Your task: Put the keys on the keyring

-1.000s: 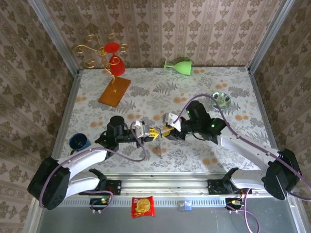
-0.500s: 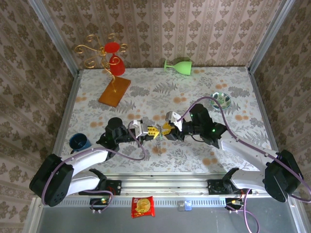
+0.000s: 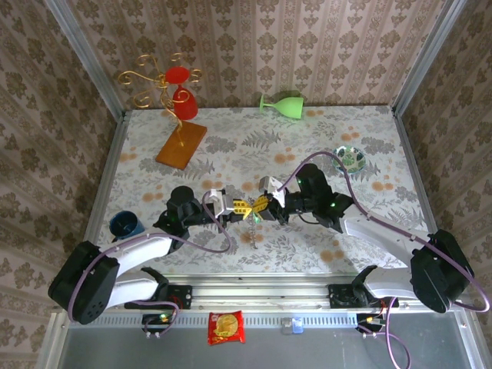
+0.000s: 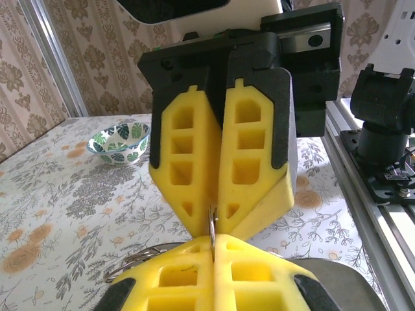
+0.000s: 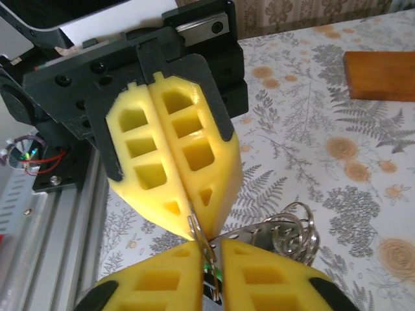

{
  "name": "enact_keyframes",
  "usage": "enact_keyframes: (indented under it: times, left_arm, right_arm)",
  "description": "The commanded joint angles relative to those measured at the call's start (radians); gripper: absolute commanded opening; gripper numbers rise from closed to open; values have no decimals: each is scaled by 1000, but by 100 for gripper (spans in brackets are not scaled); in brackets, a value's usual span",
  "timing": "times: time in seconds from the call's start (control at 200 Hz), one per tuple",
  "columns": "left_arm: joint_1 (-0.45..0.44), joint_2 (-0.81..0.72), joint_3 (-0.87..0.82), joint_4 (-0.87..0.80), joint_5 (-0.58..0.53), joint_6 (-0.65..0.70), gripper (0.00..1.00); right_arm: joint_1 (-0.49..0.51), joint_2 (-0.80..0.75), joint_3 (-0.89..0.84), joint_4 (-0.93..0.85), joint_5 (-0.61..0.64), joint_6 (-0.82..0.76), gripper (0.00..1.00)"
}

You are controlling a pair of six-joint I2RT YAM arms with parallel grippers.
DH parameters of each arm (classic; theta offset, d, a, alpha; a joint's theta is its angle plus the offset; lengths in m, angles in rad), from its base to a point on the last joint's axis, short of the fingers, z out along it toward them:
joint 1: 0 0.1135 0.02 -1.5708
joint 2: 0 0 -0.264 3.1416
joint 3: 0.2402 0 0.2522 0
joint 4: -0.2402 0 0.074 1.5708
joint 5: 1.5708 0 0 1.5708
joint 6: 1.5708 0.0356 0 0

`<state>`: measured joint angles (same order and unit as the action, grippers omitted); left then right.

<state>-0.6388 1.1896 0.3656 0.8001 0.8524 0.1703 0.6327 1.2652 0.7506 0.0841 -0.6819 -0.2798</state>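
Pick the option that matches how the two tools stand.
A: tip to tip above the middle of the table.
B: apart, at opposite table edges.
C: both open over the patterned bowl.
A: the left tool and the right tool meet tip to tip above the middle of the table, the left shut on a thin metal ring, the right still closing.

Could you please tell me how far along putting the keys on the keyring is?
Done: the pickup; the left tool and right tool meet tip to tip above the table. In hand: the left tool pinches a thin metal ring, wire loops dangling beside. Left: the threading itself; I can't tell it has begun.
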Motion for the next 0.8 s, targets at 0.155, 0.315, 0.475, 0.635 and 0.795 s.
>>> enact_keyframes:
  times: [0.155,0.315,0.475,0.635,0.795]
  left_arm:
    - [8,-29,-5,8,-16,5,17]
    - [13,-81,67,-267,-16,148,18]
    - [13,-99,131,-477,-12,264,18]
    - [11,-93,169,-542,-4,298,16]
    - [11,-81,197,-604,14,331,6]
  right_arm:
    - [5,-3,70,-115,-18,-86,0]
    - [29,10,161,-351,60,-229,0]
    - [65,51,255,-526,147,-330,0]
    - [106,98,345,-641,215,-408,0]
    - [128,106,380,-639,215,-409,0]
